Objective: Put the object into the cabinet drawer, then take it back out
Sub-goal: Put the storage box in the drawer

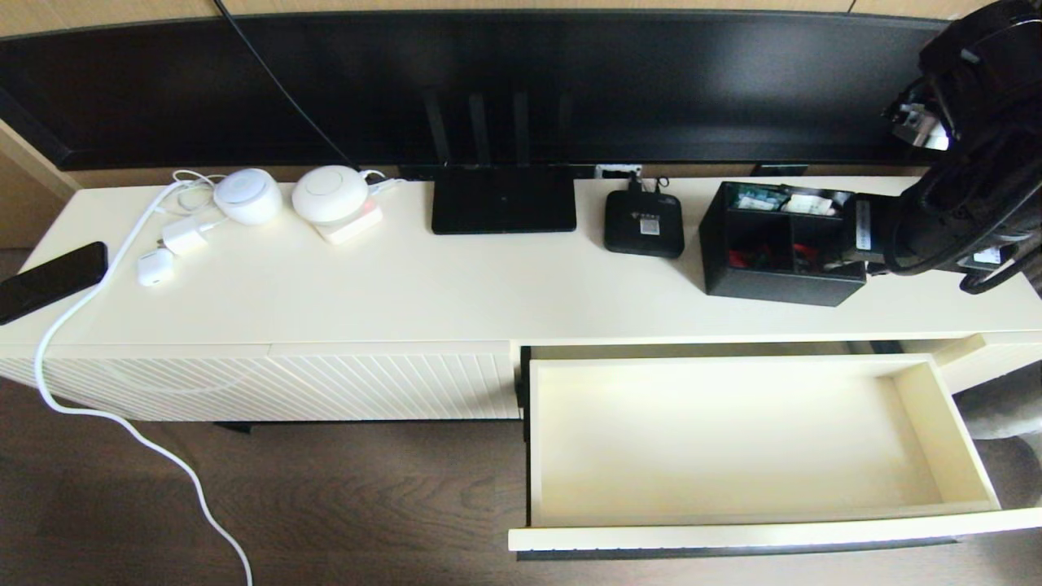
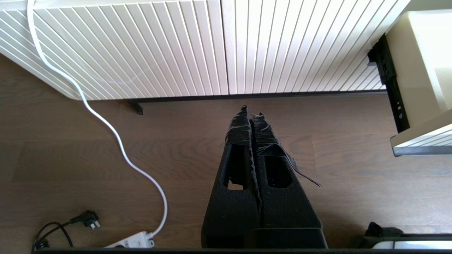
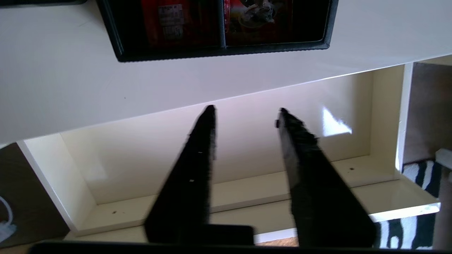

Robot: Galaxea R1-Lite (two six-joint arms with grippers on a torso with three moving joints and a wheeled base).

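Note:
The black organizer box [image 1: 781,244] stands on the cabinet top at the right, with red and white-teal packets showing in its compartments. The cream cabinet drawer [image 1: 961,439] is pulled fully out below it and nothing lies inside. My right arm [image 1: 952,220] reaches in from the right beside the box. In the right wrist view my right gripper [image 3: 246,109] is open and holds nothing, hanging over the drawer [image 3: 385,113], with the box [image 3: 222,31] beyond its fingertips. My left gripper [image 2: 251,111] is shut, low over the wooden floor in front of the cabinet.
A flat black router [image 1: 503,199], a small black set-top box [image 1: 643,224], white round devices [image 1: 330,195] and a phone [image 1: 49,281] lie on the cabinet top. A white cable [image 1: 122,423] runs down over the diagonal-ribbed panel [image 1: 269,382] to the floor.

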